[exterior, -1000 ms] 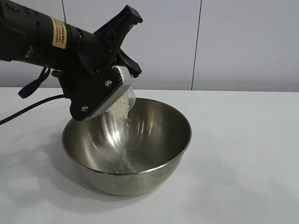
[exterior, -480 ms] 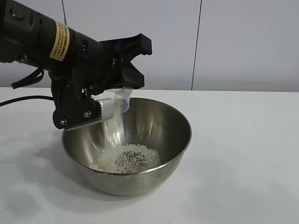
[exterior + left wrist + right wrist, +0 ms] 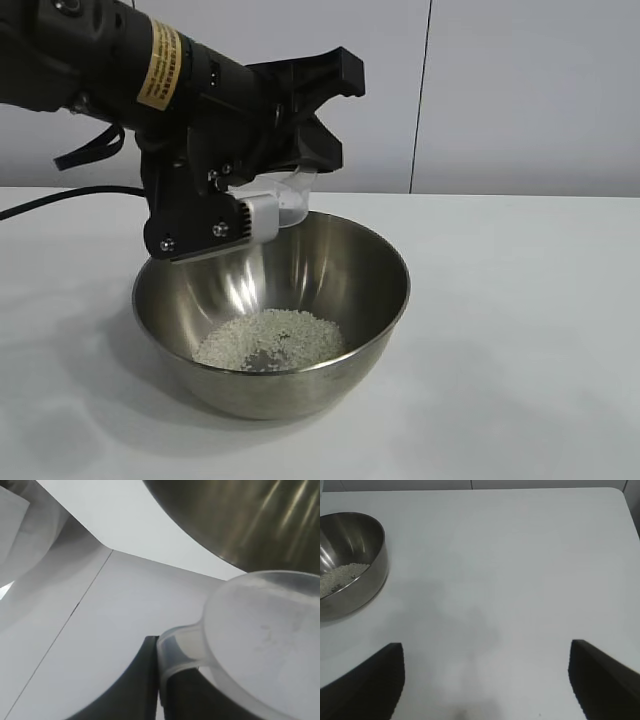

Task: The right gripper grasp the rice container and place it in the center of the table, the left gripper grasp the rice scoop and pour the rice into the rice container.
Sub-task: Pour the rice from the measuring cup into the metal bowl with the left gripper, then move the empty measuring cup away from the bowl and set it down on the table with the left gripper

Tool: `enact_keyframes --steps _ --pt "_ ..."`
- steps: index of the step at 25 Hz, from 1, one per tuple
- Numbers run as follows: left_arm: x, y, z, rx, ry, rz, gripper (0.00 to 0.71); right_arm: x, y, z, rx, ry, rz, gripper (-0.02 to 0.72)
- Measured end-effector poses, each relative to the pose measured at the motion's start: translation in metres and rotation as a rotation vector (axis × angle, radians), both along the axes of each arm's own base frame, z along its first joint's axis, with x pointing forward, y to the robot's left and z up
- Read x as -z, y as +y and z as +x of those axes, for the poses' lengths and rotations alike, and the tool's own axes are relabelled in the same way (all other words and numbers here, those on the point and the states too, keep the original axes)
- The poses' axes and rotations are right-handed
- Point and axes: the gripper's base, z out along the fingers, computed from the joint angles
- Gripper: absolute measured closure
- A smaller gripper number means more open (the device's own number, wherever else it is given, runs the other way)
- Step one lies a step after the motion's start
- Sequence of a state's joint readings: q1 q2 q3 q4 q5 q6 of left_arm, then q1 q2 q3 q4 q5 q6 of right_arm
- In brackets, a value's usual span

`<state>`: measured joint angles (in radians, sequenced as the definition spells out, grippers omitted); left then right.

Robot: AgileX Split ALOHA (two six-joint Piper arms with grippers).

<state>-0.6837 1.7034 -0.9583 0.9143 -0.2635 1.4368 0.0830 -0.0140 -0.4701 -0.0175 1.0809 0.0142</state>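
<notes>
Rice piled in rice container, mid desk. Left gripper clamped on rice scoop over container's far-left rim; scoop mostly hidden. Right gripper fingers wide apart, holding nothing, well right of the container.

The rice container stands on the table with the rice in its bottom, the rice scoop is above its rear left rim in the left gripper, and the right gripper is well apart.
</notes>
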Motion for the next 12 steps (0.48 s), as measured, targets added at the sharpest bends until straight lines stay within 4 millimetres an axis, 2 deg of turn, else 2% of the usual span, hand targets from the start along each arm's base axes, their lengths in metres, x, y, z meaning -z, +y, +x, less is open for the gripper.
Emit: enact_keyframes --steps 8,12 --pt "0.005 0.0 -0.014 -0.235 0.54 -0.59 0.707 0.0 0.0 0.0 0.0 0.0 0.0 0.093" --pt "0.004 0.006 -0.018 -0.345 0.821 -0.972 0.707 0.0 0.0 0.0 0.0 0.001 0.0 0.093"
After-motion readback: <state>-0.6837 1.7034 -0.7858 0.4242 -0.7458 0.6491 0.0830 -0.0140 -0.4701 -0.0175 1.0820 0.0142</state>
